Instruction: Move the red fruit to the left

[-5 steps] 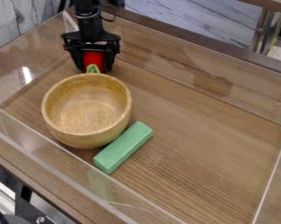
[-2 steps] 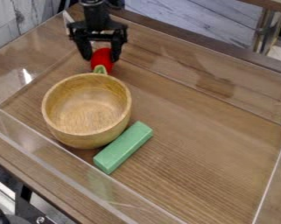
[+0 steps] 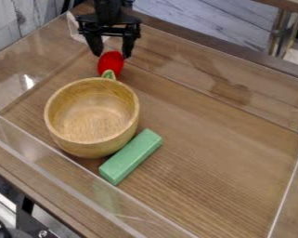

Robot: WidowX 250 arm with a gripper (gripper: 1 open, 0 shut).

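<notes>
The red fruit (image 3: pixel 109 64), a small glossy strawberry toy with a green end toward the bowl, lies on the wooden table just behind the wooden bowl's far rim. My gripper (image 3: pixel 110 42) hangs right above it, pointing down, its black fingers spread apart with nothing between them. The fruit lies free on the table below the fingertips.
A wooden bowl (image 3: pixel 58 136) stands in the left middle of the table. A green rectangular block (image 3: pixel 131 155) lies at an angle by the bowl's near right side. Clear walls (image 3: pixel 285 191) ring the table.
My gripper has risen off the red fruit, which was between its fingers a second ago. The fruit stays on the table, now fully uncovered.
</notes>
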